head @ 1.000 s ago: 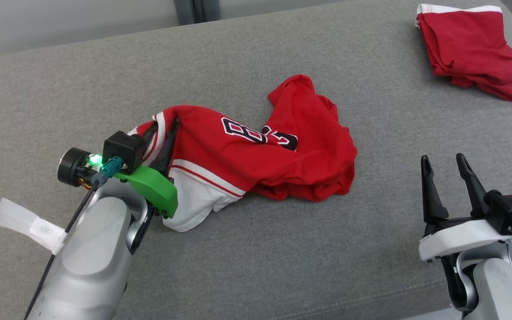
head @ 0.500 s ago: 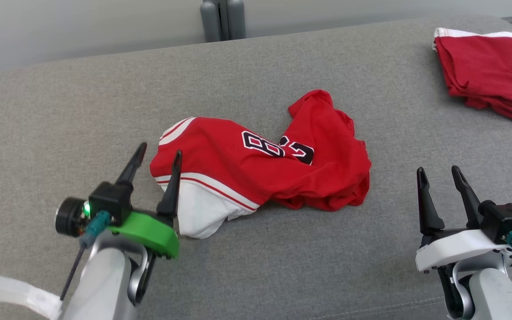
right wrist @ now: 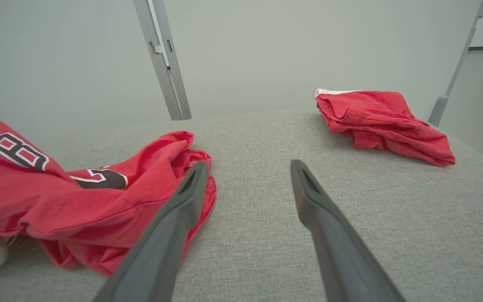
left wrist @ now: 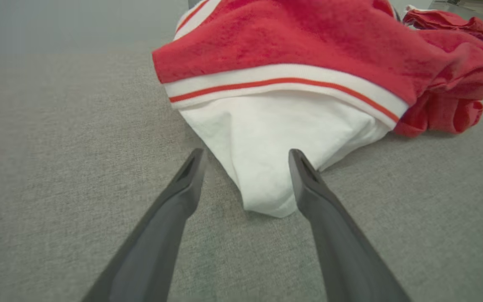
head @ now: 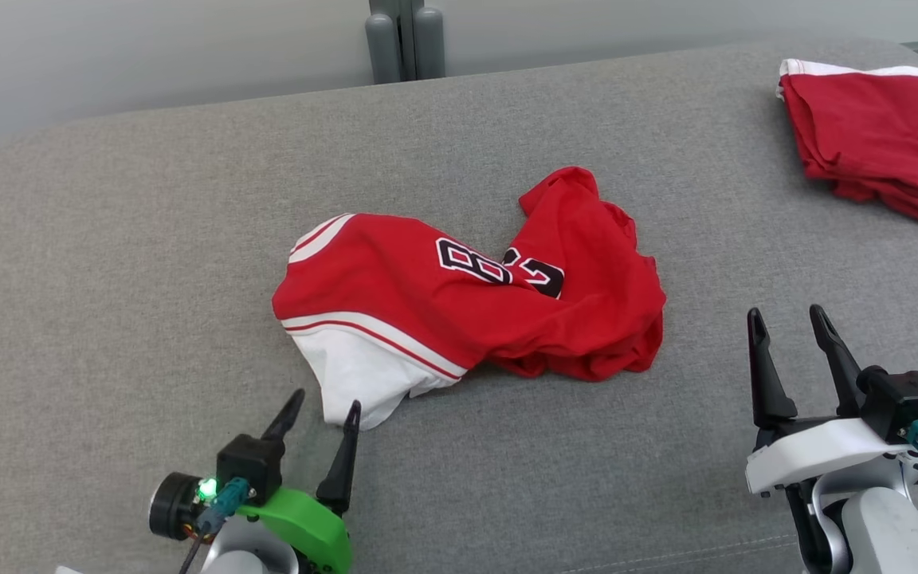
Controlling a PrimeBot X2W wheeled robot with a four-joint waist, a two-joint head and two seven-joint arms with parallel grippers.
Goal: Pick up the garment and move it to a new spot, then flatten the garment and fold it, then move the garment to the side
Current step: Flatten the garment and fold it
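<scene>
Down at the near edge, the left gripper (head: pixel 327 399) is sitting low over the grey cushion (head: pixel 108 279), its two dark fingers spreading wide and clamping nothing. In the left wrist view the white corner (left wrist: pixel 262 197) of the garment is poking in between the fingertips; whether the cloth is brushing a finger, I cannot tell. Over on the near right, the right gripper (head: pixel 786 311) is hovering with its jaws parted too, carrying nothing and standing apart from the cloth. Moving up the cushion, the garment (head: pixel 427 295), a red jersey, is lying in a rumpled heap around the middle of the surface, loose from both grippers. Its white panel is pointing toward the left gripper, with a white-and-red striped band (head: pixel 371 331) running across above it. Further back, the black-and-white numerals (head: pixel 499 269) are showing on the red cloth, creased by a fold, and the right side is bunching up into thick wrinkles. Far off at the right rear corner, a second red garment (head: pixel 865 135) is resting folded, well apart from the jersey. Beyond the cushion's back edge, grey posts (head: pixel 403 40) are rising against a pale wall (head: pixel 148 48).
</scene>
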